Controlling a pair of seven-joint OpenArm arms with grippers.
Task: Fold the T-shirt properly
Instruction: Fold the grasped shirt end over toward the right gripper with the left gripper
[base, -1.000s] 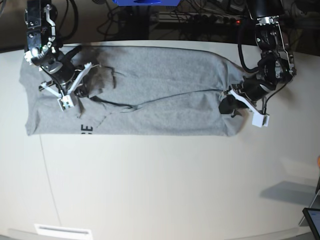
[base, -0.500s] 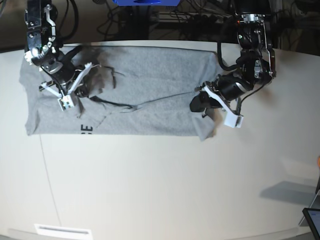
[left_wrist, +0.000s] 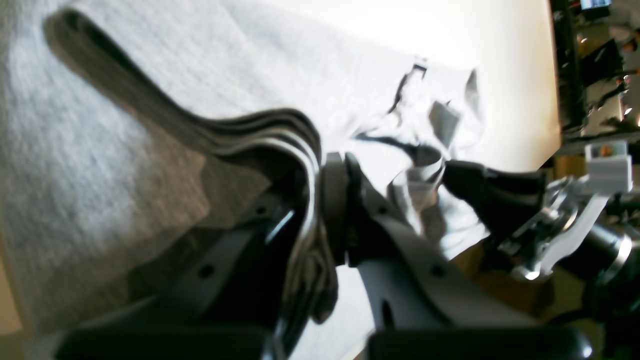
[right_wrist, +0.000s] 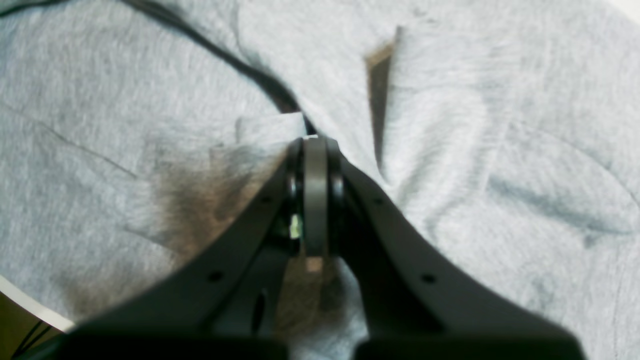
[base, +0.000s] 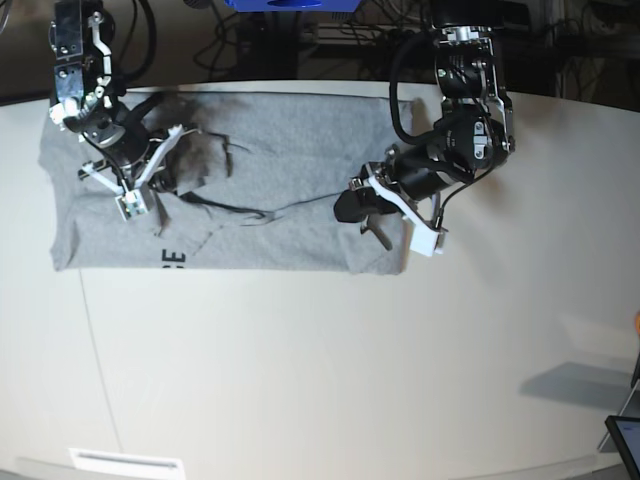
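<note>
The heather-grey T-shirt (base: 280, 150) lies flat across the back of the white table, with a bit of black lettering (base: 173, 258) showing near its front left edge. My left gripper (base: 352, 207) is shut on the shirt's right end and holds it lifted over the shirt's body. In the left wrist view several stacked grey layers (left_wrist: 240, 135) run into the shut left gripper (left_wrist: 320, 195). My right gripper (base: 163, 185) sits on the shirt's left part. In its wrist view the right gripper (right_wrist: 315, 145) is shut on a small fold of the shirt (right_wrist: 500, 150).
The white table (base: 300, 380) stretches in front of the shirt. Cables (base: 250, 45) and a blue object (base: 290, 5) lie behind the back edge. A dark device (base: 625, 440) pokes in at the front right corner, and a white label (base: 125, 462) lies at the front left.
My left gripper has travelled left with the shirt's right end, folding it over the body, so the shirt's right edge now sits much further left. The right arm has not moved.
</note>
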